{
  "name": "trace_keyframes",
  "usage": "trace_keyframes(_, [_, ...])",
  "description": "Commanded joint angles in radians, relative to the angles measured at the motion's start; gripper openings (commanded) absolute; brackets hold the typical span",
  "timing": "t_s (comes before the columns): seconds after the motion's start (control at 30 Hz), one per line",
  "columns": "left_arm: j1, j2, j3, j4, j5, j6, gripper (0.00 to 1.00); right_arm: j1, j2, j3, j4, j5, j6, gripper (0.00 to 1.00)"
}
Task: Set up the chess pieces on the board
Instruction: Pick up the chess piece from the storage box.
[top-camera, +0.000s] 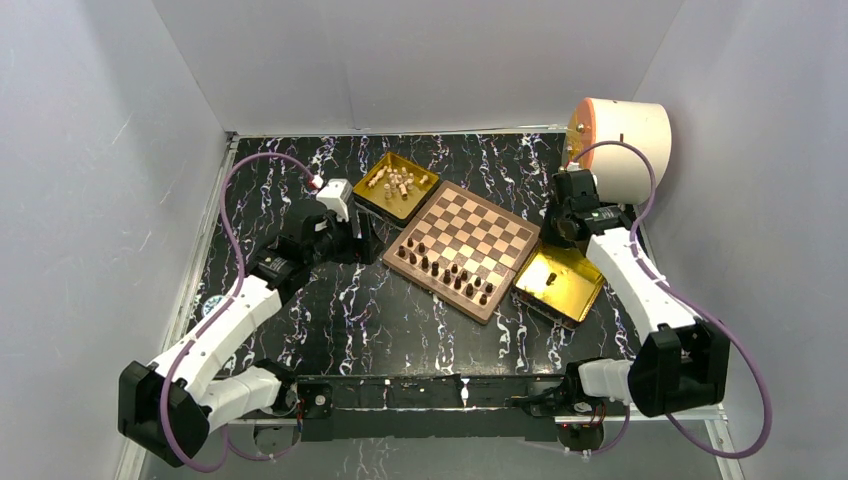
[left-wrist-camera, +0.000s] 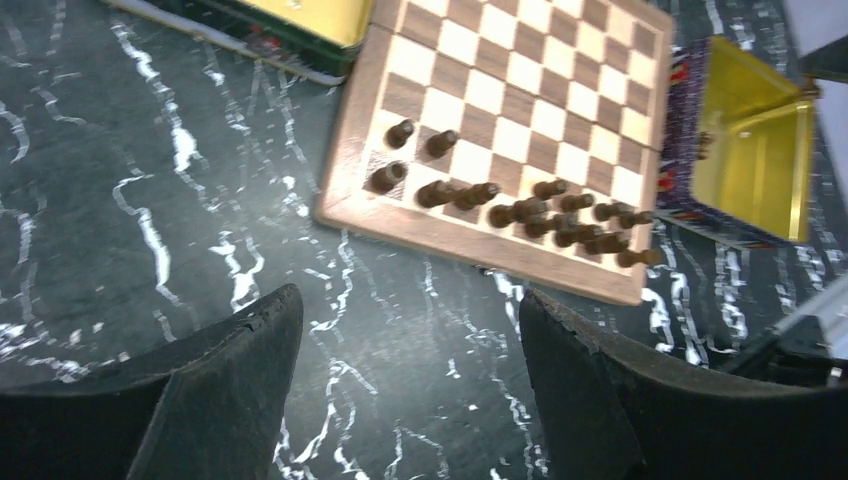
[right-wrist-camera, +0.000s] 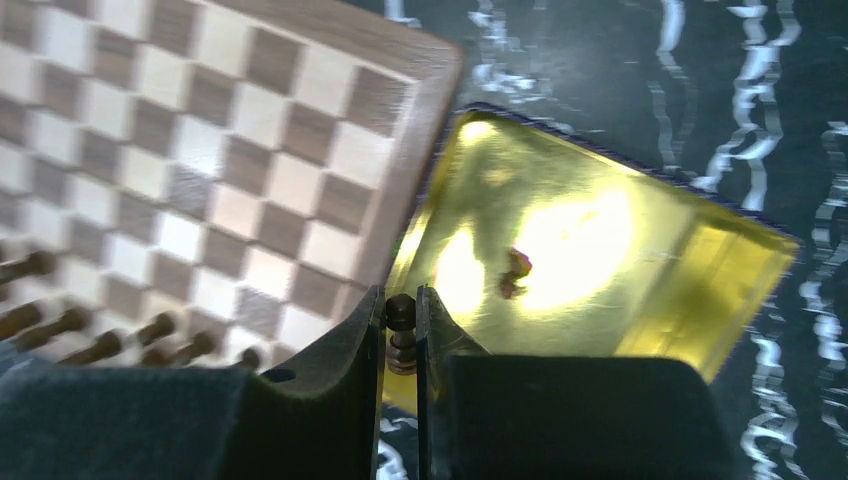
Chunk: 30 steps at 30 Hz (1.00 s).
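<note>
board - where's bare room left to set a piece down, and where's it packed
The board is bare across its middle and far rows, from the cream-piece tray round to the right tray. The two near rows are crowded with dark pieces. The table between board and arm bases is bare too.

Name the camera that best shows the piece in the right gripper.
Right wrist view: the dark piece sits close up, pinched in the right gripper. From the top it is too small to make out; the left wrist view misses it.
</note>
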Motion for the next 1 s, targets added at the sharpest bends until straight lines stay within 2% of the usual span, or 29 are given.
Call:
trace_keyframes(0.0, [-0.005, 0.026, 0.056, 0.117, 0.157, -0.092, 0.74, 0.000, -0.085, 0.063, 0.094, -0.241, 0.118, 0.12])
trace_keyframes(0.13, [-0.008, 0.067, 0.088, 0.199, 0.216, -0.170, 0.71, 0.017, -0.126, 0.043, 0.204, -0.409, 0.249, 0.11])
trace_keyframes(0.27, [-0.048, 0.111, 0.100, 0.283, 0.160, -0.176, 0.68, 0.056, -0.133, 0.001, 0.340, -0.499, 0.396, 0.12])
trace_keyframes(0.5, [-0.178, 0.211, 0.162, 0.388, 0.056, -0.177, 0.65, 0.124, -0.105, -0.024, 0.513, -0.546, 0.540, 0.13])
trace_keyframes(0.67, [-0.219, 0.258, 0.166, 0.479, 0.023, -0.209, 0.63, 0.157, -0.097, -0.040, 0.576, -0.542, 0.590, 0.13])
trace_keyframes(0.8, [-0.239, 0.298, 0.168, 0.568, 0.066, -0.230, 0.65, 0.167, -0.081, -0.038, 0.577, -0.545, 0.580, 0.14])
trace_keyframes(0.97, [-0.258, 0.340, 0.199, 0.584, 0.079, -0.232, 0.64, 0.175, -0.107, -0.062, 0.609, -0.538, 0.604, 0.13])
